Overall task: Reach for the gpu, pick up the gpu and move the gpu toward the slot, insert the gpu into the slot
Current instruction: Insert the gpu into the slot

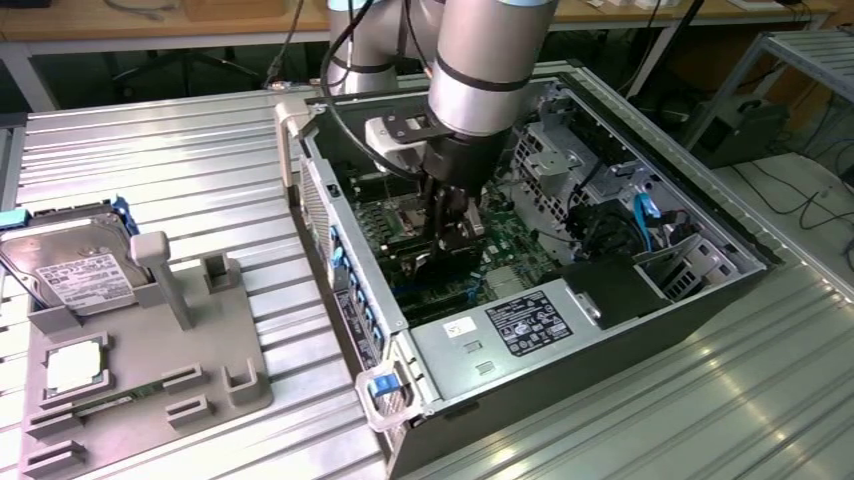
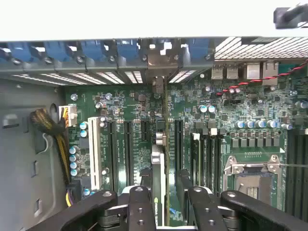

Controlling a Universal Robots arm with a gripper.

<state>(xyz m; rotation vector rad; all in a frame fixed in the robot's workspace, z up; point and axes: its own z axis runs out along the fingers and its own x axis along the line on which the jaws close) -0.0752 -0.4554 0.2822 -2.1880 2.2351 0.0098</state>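
- Nearest in the exterior view, at the lower left of the frame, a grey holder tray lies on the ribbed metal surface. It carries a small square silver processor chip.
- A silver hard drive leans at the tray's far left end, at the left edge of the frame.
- In the middle of the frame an open computer case lies on its side, with its power supply label facing up towards the lower centre.
- The arm comes down from the top centre into the case, and its pincer sits low over the green motherboard.
- In the wrist view the pincer straddles the gpu, seen edge-on as a thin upright card running up the centre of the frame.
- The fingers stand on either side of the card with a narrow gap showing; they are opening and letting it go.
- The card stands upright on the board among the long connectors; its lower edge hides the slot itself.
- Its silver end bracket meets the case's rear wall at the upper centre.
- Farther right on the board lie black memory slots and the square processor socket.
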